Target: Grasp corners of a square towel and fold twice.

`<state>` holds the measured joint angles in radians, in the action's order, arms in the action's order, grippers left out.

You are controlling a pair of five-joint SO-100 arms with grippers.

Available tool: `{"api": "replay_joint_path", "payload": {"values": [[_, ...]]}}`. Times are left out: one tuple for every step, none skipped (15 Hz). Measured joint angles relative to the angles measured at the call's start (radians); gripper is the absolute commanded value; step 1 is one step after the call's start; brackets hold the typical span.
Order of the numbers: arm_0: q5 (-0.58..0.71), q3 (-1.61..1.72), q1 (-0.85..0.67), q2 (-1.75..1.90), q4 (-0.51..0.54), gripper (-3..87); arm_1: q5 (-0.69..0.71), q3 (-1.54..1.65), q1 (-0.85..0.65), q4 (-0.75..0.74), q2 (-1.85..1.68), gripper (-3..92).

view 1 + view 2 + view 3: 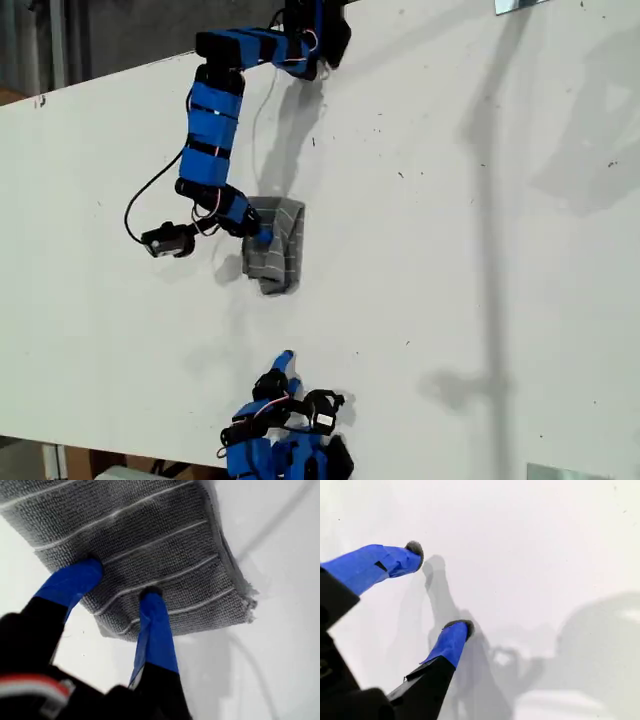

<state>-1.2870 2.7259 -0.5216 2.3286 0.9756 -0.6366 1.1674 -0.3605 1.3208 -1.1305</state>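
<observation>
One towel (273, 256), already a compact multi-layer bundle, lies on the table (450, 250); the folding appears complete or nearly so.

Count: one towel, two arms, one table. My first tool (120, 582) rests on the towel's striped top face near one edge, jaws apart, both fingertips (82, 572) pressing the fabric and gripping nothing. My second tool (440, 587) hangs over bare table well apart from the towel, jaws open and empty. The towel's stacked edges suggest both folds are made, though the exact layer count cannot be confirmed. One frayed corner (247, 602) shows beside the towel's thick folded edge. Remaining work, by judgement: lifting the first tool clear.
</observation>
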Motion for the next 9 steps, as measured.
{"api": "replay_joint_path", "payload": {"values": [[0.0, 0.0, 0.0, 0.0, 0.0, 25.6, 0.021, 0.0, 0.017, 0.008, 0.0, 20.2], [0.0, 0.0, 0.0, 0.0, 0.0, 25.6, 0.044, 0.0, 0.037, 0.012, 0.0, 20.4], [0.0, 0.0, 0.0, 0.0, 0.0, 25.6, 0.071, 0.0, 0.058, 0.014, 0.0, 20.4], [0.0, 0.0, 0.0, 0.0, 0.0, 25.6, 0.094, 0.0, 0.081, 0.014, 0.0, 20.5], [0.0, 0.0, 0.0, 0.0, 0.0, 25.6, 0.103, -0.006, 0.1, 0.014, 0.008, 20.5], [0.0, 0.0, 0.0, 0.0, 0.0, 25.6, 0.109, -0.031, 0.109, 0.014, 0.029, 20.4], [0.0, 0.0, 0.0, 0.0, 0.0, 25.6, 0.109, -0.049, 0.107, 0.014, 0.06, 20.4], [0.0, 0.0, 0.0, 0.0, 0.0, 25.6, 0.106, -0.061, 0.106, 0.014, 0.086, 20.4], [0.0, 0.0, 0.0, 0.0, 0.0, 25.6, 0.097, -0.064, 0.104, 0.014, 0.103, 20.4]]}}
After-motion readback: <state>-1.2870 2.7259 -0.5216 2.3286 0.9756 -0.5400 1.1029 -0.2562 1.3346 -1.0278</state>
